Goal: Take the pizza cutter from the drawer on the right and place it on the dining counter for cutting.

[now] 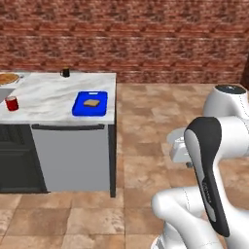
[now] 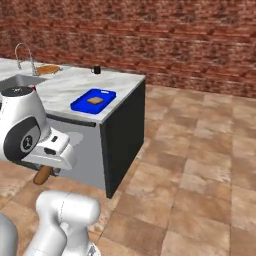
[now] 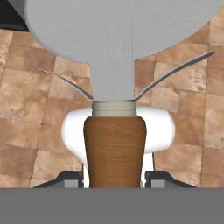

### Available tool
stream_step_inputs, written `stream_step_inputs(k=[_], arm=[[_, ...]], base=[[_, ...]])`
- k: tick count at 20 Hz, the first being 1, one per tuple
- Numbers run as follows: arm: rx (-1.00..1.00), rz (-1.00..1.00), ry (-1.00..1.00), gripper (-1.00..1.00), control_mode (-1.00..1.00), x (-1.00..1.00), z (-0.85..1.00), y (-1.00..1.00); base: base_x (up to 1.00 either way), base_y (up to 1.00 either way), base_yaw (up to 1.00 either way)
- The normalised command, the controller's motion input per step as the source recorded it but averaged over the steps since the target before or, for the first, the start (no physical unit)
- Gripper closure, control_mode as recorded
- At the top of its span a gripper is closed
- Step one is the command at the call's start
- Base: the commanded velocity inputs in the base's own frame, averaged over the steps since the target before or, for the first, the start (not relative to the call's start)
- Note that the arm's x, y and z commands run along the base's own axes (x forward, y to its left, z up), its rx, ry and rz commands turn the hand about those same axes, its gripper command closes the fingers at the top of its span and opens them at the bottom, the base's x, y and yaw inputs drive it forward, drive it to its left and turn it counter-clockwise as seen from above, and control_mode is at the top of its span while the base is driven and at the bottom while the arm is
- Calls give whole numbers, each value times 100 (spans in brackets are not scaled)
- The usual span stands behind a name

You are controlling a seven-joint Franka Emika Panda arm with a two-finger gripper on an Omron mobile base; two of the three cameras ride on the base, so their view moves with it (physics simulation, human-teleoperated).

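Note:
My gripper (image 3: pixel 113 178) is shut on the pizza cutter's brown wooden handle (image 3: pixel 114 148). Its flat silver-grey wheel (image 3: pixel 118 30) spreads across the top of the hand view, over the tiled floor. In the right base view the handle's end (image 2: pixel 43 175) sticks out under my white hand, low and in front of the island's grey panel. The dining counter (image 1: pixel 53 99) (image 2: pixel 122 80), marble-topped with a dark base, stands ahead to the left. The drawer is out of view.
On the counter lie a blue cutting board (image 1: pixel 90 103) (image 2: pixel 93 100) with a piece of bread, a red cup (image 1: pixel 11 103), a small dark cup (image 1: pixel 65 73) and a pizza (image 2: pixel 48 69). The faucet (image 2: pixel 22 52) stands by the sink. Open tiled floor (image 2: pixel 200 170) lies to the right, with a brick wall behind.

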Motion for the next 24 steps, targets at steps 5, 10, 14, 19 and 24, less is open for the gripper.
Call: stream_step_inputs(k=[5,10,14,19,24], arm=[[0,0,0,100,100,0,0,0],[0,0,0,100,100,0,0,0],[0,0,0,100,100,0,0,0],[0,0,0,100,100,0,0,0],[0,0,0,100,100,0,0,0]], base=[[3,-72,48],[28,-76,41],[29,-100,43],[50,-100,32],[49,-100,30]])
